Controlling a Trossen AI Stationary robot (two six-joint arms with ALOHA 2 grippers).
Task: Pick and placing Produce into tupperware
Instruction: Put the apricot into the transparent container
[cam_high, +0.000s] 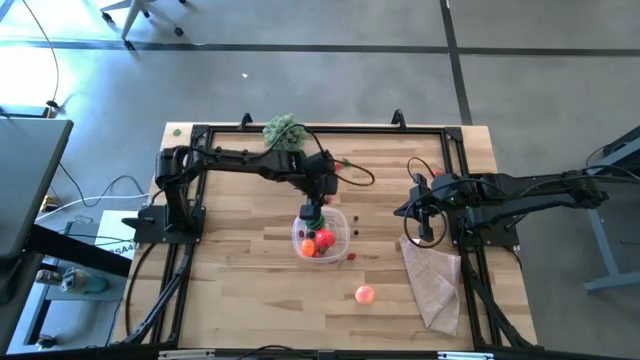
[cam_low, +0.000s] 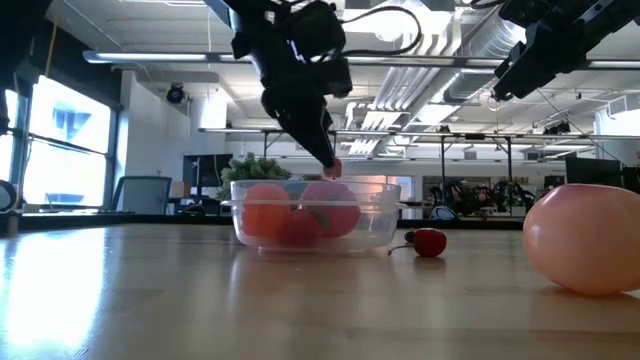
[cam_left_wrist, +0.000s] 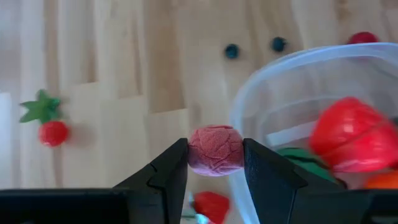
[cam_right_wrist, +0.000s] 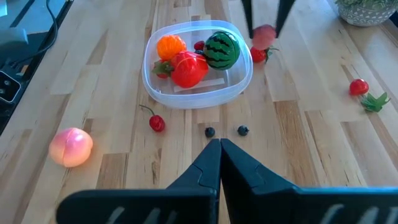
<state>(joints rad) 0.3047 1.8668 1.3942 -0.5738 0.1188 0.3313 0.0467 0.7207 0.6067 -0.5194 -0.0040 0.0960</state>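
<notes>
Holding a pink raspberry (cam_left_wrist: 215, 150) over the tupperware (cam_right_wrist: 198, 98) rim, the left gripper (cam_left_wrist: 215, 163) fingers pinch it; several pieces inside, peach (cam_right_wrist: 71, 147), cherry (cam_right_wrist: 157, 123) remain; right gripper (cam_right_wrist: 219, 149) fingers closed, empty.

A: What is cut off or hidden around the tupperware (cam_left_wrist: 298, 81)?

B: In the left wrist view its far side is cropped by the frame edge, and an orange piece (cam_left_wrist: 384, 181) is shown only in part. A red piece (cam_left_wrist: 211, 205) is half covered by the left gripper (cam_left_wrist: 215, 163) fingers.

A: And in the low view?

B: The pink ball (cam_low: 585, 238) is clipped at the edge; the pieces inside are blurred behind the plastic wall.
</notes>
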